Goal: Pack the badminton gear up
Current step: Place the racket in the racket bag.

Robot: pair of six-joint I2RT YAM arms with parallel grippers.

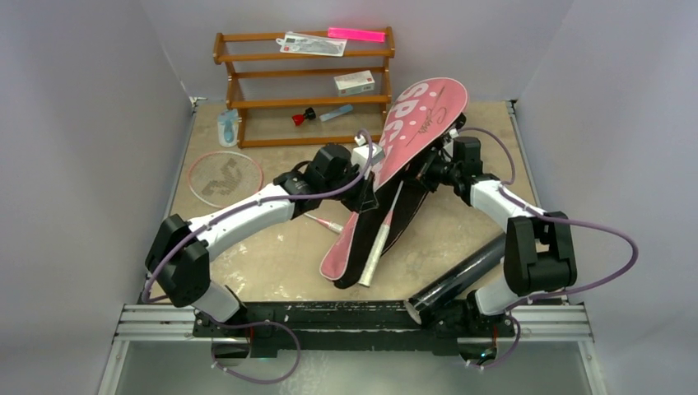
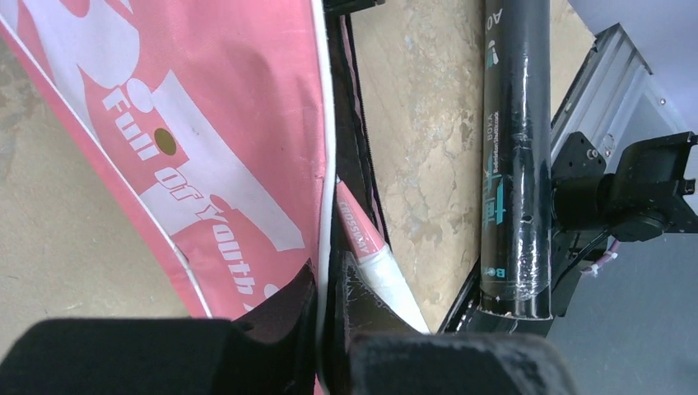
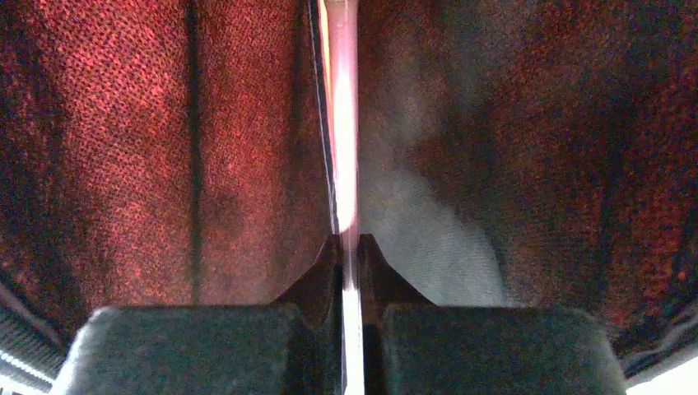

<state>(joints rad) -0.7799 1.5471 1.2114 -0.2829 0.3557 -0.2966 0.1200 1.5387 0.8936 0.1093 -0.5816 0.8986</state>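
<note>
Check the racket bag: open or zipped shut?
Open. The racket bag has its pink top lifted off the black underside, left gripper pinching an edge and right gripper holding a racket's shaft; a racket handle shows in the gap.

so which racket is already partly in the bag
The middle racket, its white handle sticking out of the bag; the other racket lies bare off to the left.

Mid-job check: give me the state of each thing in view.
pink bag, unzipped, tilted up off table
left gripper, shut on bag edge
right gripper, shut on first racket's shaft
first racket, head in bag, handle out
second racket, flat on table, outside bag
black tube, lying on table
</note>
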